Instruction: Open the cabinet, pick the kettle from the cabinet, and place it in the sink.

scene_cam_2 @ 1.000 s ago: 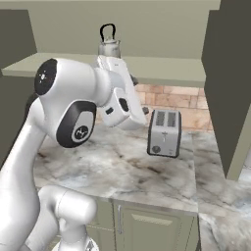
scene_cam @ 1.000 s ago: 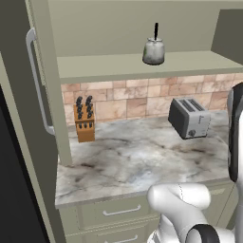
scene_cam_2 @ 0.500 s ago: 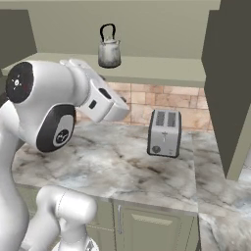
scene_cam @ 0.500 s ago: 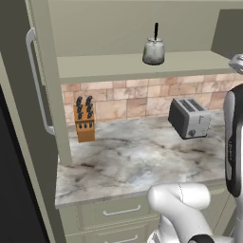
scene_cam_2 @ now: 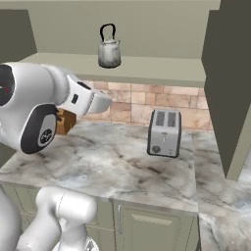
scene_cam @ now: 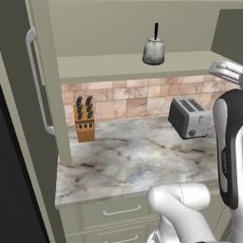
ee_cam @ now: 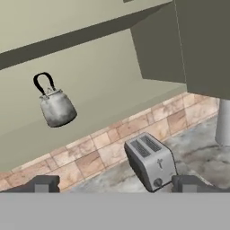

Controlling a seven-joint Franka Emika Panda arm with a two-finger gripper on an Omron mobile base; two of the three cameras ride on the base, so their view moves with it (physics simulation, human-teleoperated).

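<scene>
Arm swung aside, kettle (scene_cam_2: pixel 109 51) above toaster (scene_cam_2: pixel 164 133)

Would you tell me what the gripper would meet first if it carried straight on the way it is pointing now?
Probably the tiled backsplash, below the cabinet shelf. The open gripper aims between the kettle and the toaster, so it likely passes both, though depth is hard to judge.

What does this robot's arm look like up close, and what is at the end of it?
The arm is made of smooth, rounded white shells with dark grey bands and discs at the joints; one disc carries a small pale logo. No loose cables show. Its tool ends in two small, dark, blocky fingertips.
</scene>
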